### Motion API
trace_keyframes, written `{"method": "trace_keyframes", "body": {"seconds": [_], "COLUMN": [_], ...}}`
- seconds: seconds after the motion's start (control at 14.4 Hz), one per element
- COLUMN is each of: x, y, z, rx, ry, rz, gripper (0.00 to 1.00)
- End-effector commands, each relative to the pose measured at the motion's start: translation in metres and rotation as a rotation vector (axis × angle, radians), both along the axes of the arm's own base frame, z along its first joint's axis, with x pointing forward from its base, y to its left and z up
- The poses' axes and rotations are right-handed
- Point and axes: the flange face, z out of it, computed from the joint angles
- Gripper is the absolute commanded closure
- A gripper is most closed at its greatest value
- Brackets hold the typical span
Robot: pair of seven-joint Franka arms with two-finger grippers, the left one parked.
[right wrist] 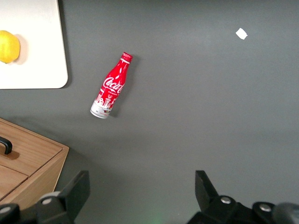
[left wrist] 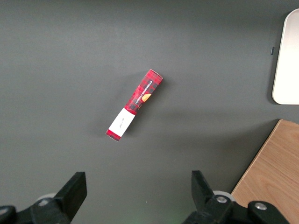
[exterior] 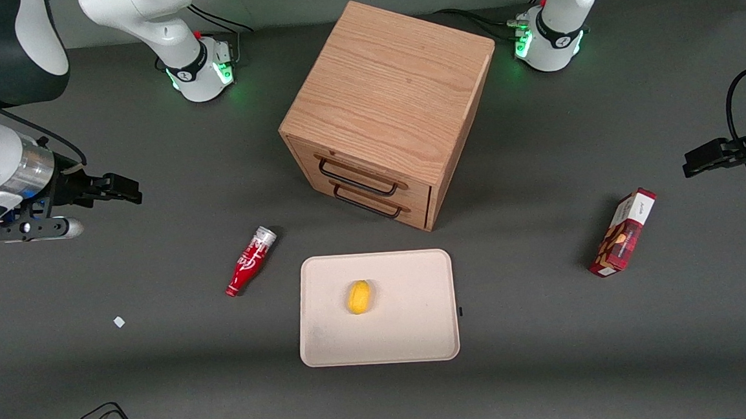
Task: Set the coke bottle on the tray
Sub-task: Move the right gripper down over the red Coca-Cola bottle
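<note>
We see the coke bottle point(exterior: 251, 260) lying on its side on the dark table point(exterior: 161, 352), just beside the tray point(exterior: 413, 336) but not touching it, on the tray's side toward the working arm's end. Its silver base points toward the wooden cabinet point(exterior: 385, 92) and its red neck toward the front camera. On the tray lies a yellow lemon point(exterior: 358, 297). Our gripper point(exterior: 127, 189) hangs above the table toward the working arm's end, well apart from the bottle, its fingers point(right wrist: 70, 193) spread wide and holding nothing. A red snack box point(exterior: 622, 232) lies toward the parked arm's end, and a small white scrap point(exterior: 119, 321) lies near the bottle
</note>
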Motion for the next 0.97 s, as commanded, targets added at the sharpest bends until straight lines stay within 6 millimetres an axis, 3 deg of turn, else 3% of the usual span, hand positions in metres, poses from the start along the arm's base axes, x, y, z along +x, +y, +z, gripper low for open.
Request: {"method": "trace_keyframes", "body": {"seconds": [0.0, 0.21, 0.56, 0.77, 0.91], "x": [-0.002, 0.002, 0.02, 0.049, 0.062], "y": [0.001, 0.006, 0.017, 0.045, 0.074], "z": [0.008, 0.016, -0.007, -0.054, -0.087], "rx": [0.008, 0.009, -0.024, 0.029, 0.019], "ry": [0.003, -0.015, 0.021, 0.078, 0.06], "rz": [-0.03, -0.03, -0.228, -0.304, -0.32], "gripper": [0.0, 0.0, 0.0, 0.0, 0.0]}}
